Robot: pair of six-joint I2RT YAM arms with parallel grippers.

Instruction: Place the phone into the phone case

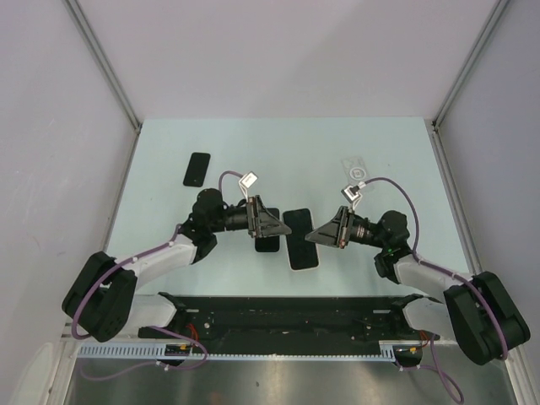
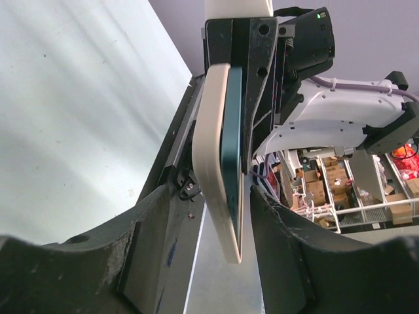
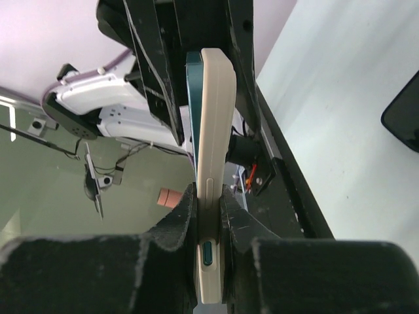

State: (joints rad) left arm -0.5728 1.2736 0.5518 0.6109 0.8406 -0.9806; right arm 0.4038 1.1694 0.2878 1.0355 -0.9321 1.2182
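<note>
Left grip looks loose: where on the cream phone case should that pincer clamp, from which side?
The left pincer should take the long side opposite the right pincer, from the left, one finger above, one below. The phone case is held roughly flat, phone uppermost; its rim is thin and rounded.

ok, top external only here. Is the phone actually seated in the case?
Observer: Not fully, it looks. Right wrist shows the teal phone standing proud of the cream case toward the left arm's end.
Operator: Right jaws on it?
Observer: Yes, the right gripper is clamped across the case's thickness.
Operator: Left?
Observer: Left wrist shows the left gripper straddling the other end; contact I can't confirm.
</note>
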